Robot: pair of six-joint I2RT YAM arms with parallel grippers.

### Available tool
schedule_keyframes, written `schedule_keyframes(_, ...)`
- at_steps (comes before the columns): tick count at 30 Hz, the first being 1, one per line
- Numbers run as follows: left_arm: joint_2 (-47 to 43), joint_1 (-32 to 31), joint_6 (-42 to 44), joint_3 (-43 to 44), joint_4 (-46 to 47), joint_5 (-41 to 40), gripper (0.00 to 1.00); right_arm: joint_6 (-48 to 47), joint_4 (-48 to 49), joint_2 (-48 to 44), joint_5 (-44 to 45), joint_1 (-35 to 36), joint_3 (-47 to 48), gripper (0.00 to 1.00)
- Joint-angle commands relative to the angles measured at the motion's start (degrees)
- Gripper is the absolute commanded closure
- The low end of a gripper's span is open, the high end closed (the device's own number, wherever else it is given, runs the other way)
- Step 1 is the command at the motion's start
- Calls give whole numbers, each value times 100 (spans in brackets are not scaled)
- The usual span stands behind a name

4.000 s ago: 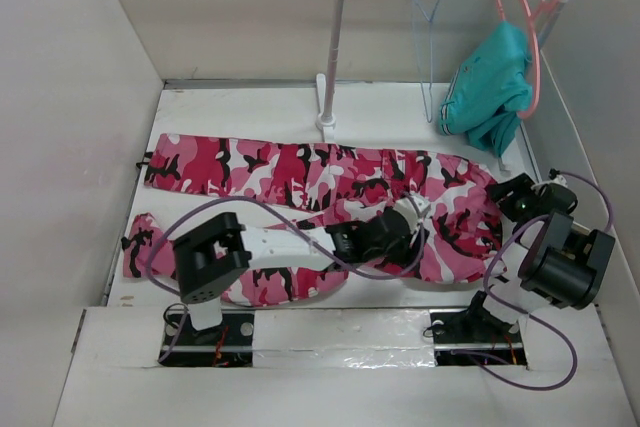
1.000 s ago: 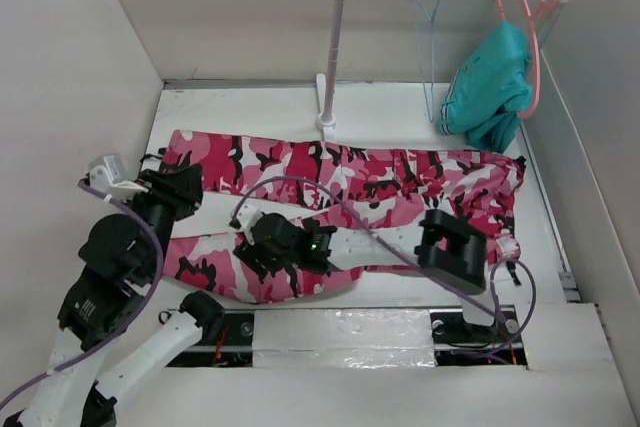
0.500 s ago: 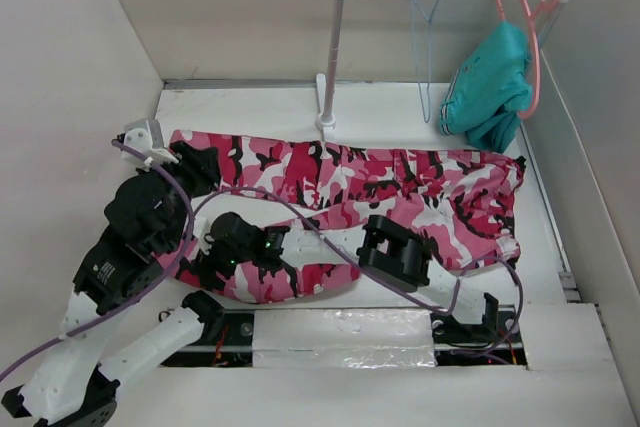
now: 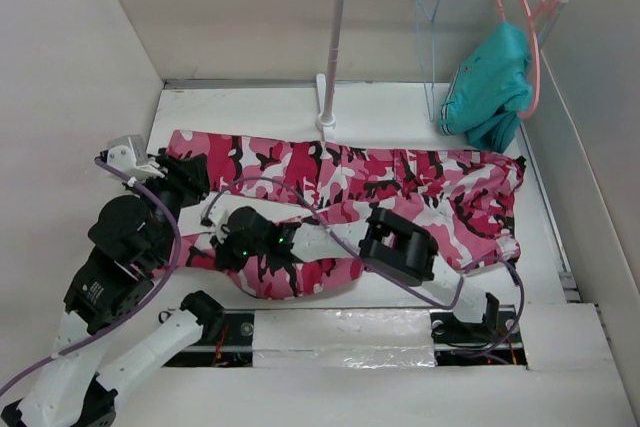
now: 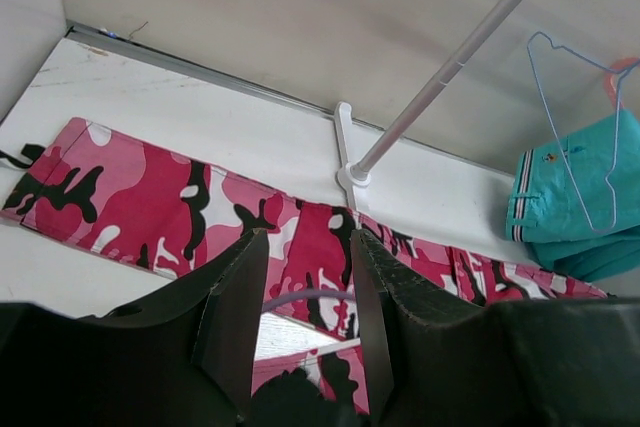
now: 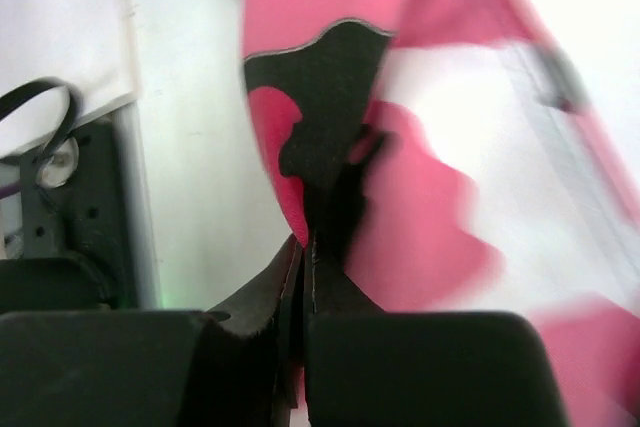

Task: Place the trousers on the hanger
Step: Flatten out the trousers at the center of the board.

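The pink, white and black camouflage trousers (image 4: 400, 182) lie flat across the table, waist at the right and both legs running left. My right gripper (image 4: 228, 250) reaches across to the near leg and is shut on a fold of its cloth (image 6: 320, 77), pinched between the fingertips (image 6: 305, 247). My left gripper (image 4: 190, 172) hovers by the far leg's left end, open with nothing between its fingers (image 5: 305, 237); the trousers (image 5: 150, 197) show beyond them. The pale-blue hanger (image 4: 430, 47) hangs bare on the rail, also in the left wrist view (image 5: 575, 127).
A white rack (image 4: 335, 47) stands at the back, its foot (image 4: 325, 122) just behind the trousers. A teal garment (image 4: 490, 82) hangs on a coral hanger (image 4: 535, 37) at the rail's right end. Walls close in on both sides.
My right gripper has snapped shut on the near trouser leg. My left arm has shifted slightly left, jaws narrower.
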Motion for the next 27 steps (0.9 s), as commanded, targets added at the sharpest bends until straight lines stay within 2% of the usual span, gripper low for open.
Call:
schedule_keyframes(1,99,4,120,2,239,-73,64,283,999,-921,537,-491,-308,100)
schedule_keyframes(5,257,4,155,-68,388,-73,64,46,780,-1877,715,-940,-642,100)
schedule_keyframes(10,669,4,120,-103,679,-99,64,-455,25,-2504,864,-1116,-793,100)
schedule_keyframes(15,952,4,-38,-331,653,-371,65,-658,-249,-2461,891,-337,-1450,100)
schedule_keyframes(18,917,57,-424,-673,338,-407,65,-606,-231,-2197,1013,69,-1942,100)
schedule_keyframes(20,803,57,-776,-1077,266,-75,65,-447,-459,-2214,1854,359,-2162,100)
schedule_keyframes(23,723,57,-1013,-1509,380,129,66,-140,-259,-2782,2577,361,-2961,100)
schedule_keyframes(25,880,170,-1023,-1352,336,112,67,-235,66,-3144,2395,177,-3383,100)
schedule_keyframes(27,978,240,-988,-1027,432,164,68,-437,69,-3514,2131,9,-3342,100)
